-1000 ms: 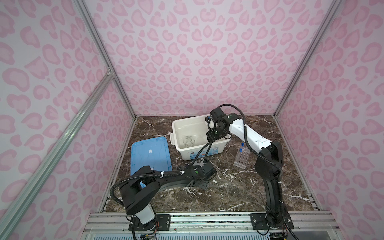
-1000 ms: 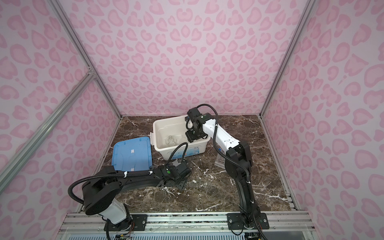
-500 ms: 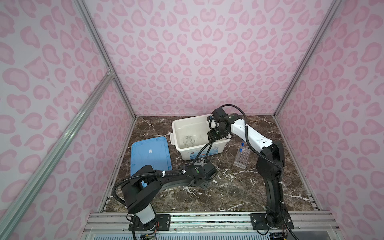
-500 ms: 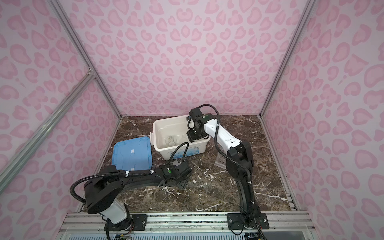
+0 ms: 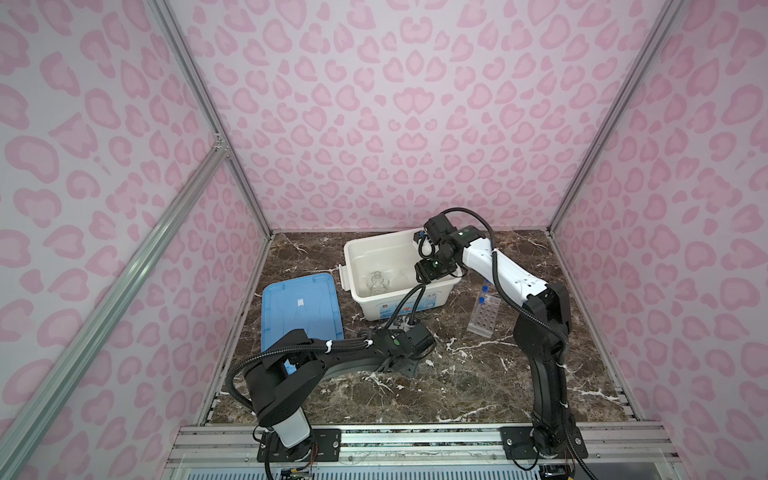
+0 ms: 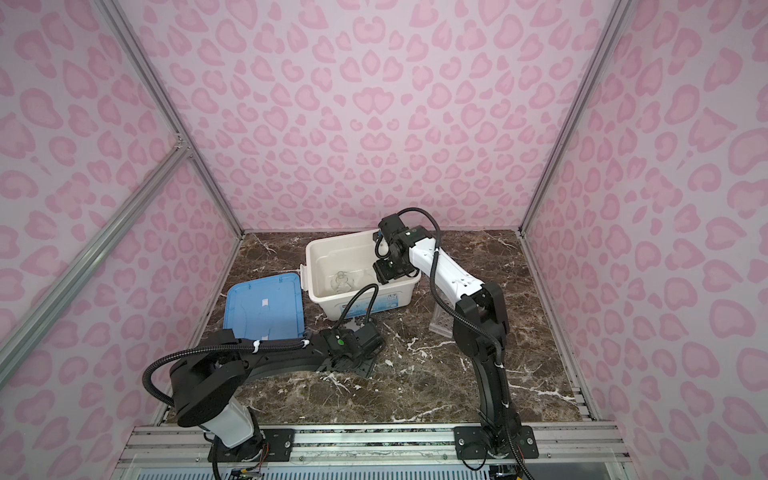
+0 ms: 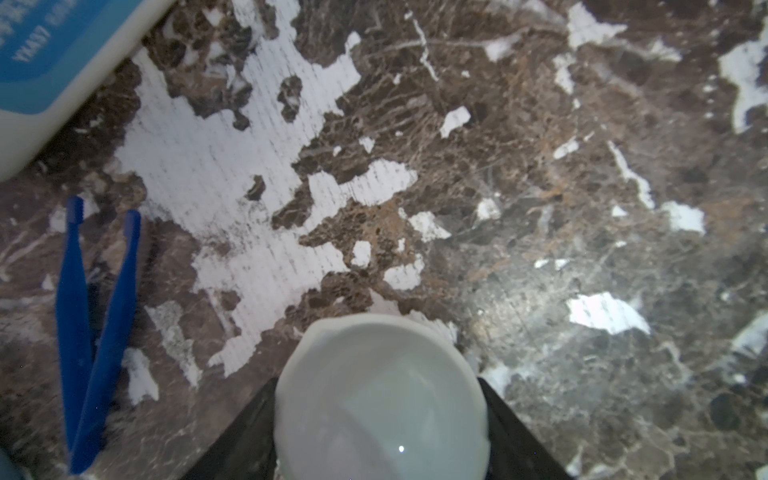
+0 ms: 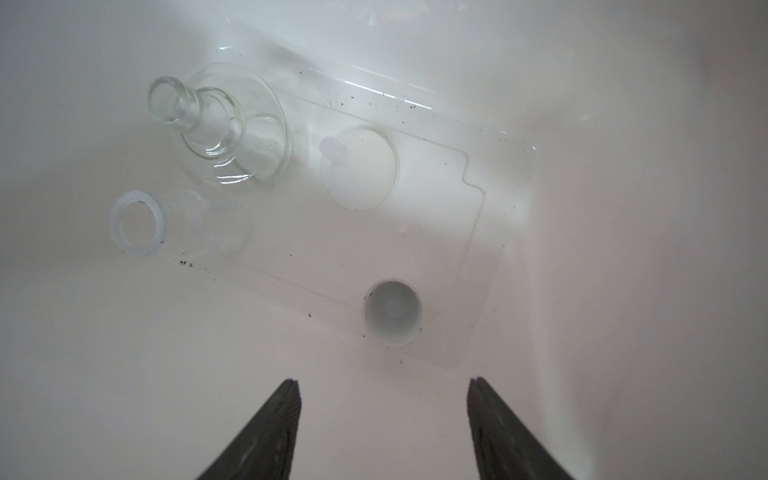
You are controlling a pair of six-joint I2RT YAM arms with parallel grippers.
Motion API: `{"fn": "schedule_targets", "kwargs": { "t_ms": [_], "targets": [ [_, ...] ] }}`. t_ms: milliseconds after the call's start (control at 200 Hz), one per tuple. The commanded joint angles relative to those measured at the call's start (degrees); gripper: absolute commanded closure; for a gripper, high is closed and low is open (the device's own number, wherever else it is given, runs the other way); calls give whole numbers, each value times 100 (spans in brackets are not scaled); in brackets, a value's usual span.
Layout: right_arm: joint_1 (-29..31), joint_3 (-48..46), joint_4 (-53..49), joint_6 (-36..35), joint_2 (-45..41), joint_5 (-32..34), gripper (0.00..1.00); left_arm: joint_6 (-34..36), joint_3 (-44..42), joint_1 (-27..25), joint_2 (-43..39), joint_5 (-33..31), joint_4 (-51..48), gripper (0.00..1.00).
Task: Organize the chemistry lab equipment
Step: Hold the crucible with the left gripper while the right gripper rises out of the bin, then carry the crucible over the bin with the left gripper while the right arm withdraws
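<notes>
Well, left gripper [image 7: 376, 380] flanks a small round white bowl [image 7: 380, 415] at 6 o'clock from the large white plastic bin [image 5: 382, 253]; clamped, I cannot tell. The right gripper [image 8: 384, 384] hangs spread near a small white cup [image 8: 216, 124] inside.

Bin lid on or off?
Off. The blue lid lies flat on the table beside the white bin, and the bin's inside is visible from above.

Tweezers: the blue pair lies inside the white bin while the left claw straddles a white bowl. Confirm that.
Wrong on one point: the tweezers lie on the marble table, outside the bin, as the left wrist view shows. The rest stands: the left claw straddles a white bowl.
</notes>
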Motion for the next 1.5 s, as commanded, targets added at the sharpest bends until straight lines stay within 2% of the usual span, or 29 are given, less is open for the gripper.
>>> {"fn": "schedule_targets", "kwargs": {
  "t_ms": [0, 380, 790, 1065, 1265, 1495],
  "targets": [
    [-18, -52, 115, 37, -121, -31, 34, -68, 56, 0, -92, 26, -78, 38],
    [-165, -854, 853, 138, -1207, -73, 33, -9, 223, 1, -511, -155, -248, 42],
    [-639, -3150, 2392, 326, -3006, -128, 29, 399, 936, 135, -1257, -347, -957, 41],
    [-1064, -3846, 2621, 458, -3303, -374, 29, 818, 1651, 550, -1658, -67, -1155, 40],
    [-1143, -4220, 2929, 558, -3428, -642, 29, 1266, 2576, 1023, -1387, 220, -1437, 38],
    [-1146, -4390, 3200, 739, -3430, -783, 30, 1660, 3702, 1743, -344, 700, -1444, 38]
  ]
}}
